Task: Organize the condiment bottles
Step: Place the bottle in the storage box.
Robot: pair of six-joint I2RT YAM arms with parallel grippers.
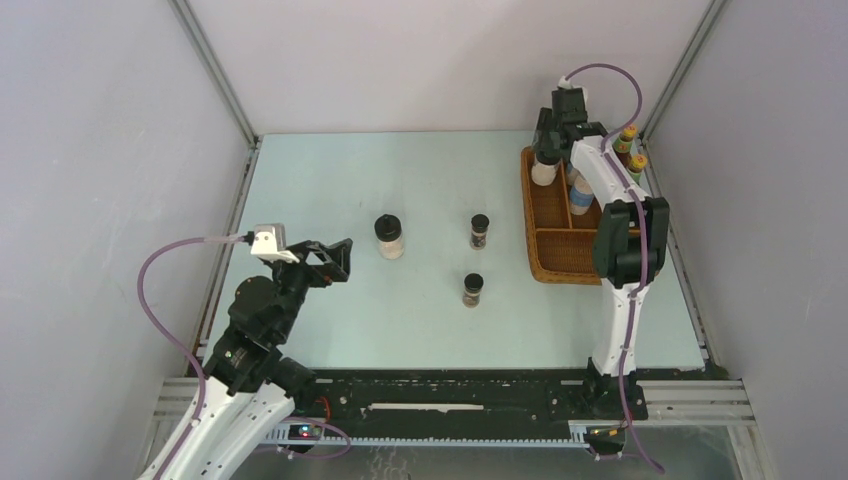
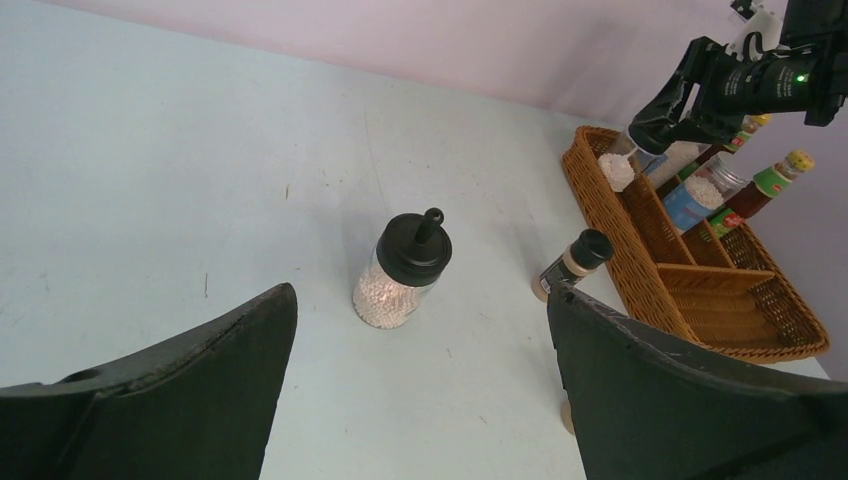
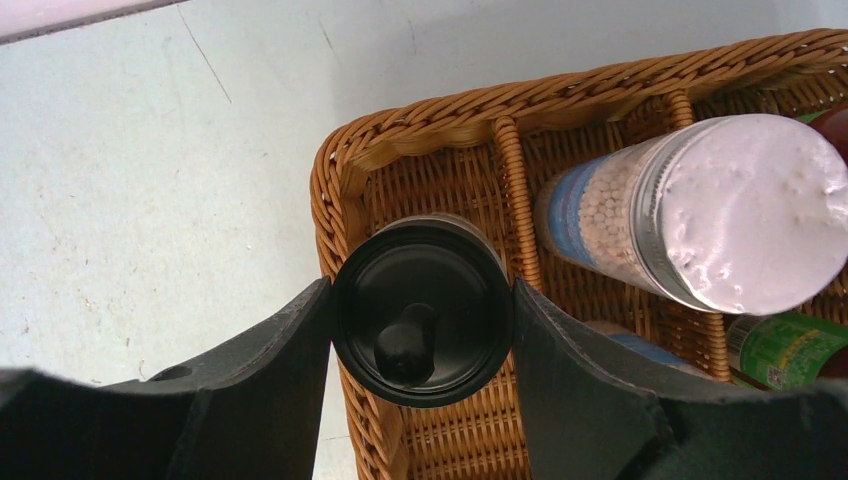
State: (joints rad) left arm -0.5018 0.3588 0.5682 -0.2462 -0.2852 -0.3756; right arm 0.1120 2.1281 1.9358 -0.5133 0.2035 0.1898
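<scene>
My right gripper is shut on the black lid of a white jar. It holds the jar upright in the far left corner compartment of the wicker tray. Whether the jar rests on the tray floor I cannot tell. A silver-lidded blue-label jar stands in the compartment beside it, and two red sauce bottles stand at the tray's far right. On the table stand another black-lidded white jar and two tiny dark jars. My left gripper is open, a short way left of the table's white jar.
The wicker tray lies along the table's right side, with its near compartments holding nothing. Grey walls close in the table at the left, back and right. The right arm reaches over the tray.
</scene>
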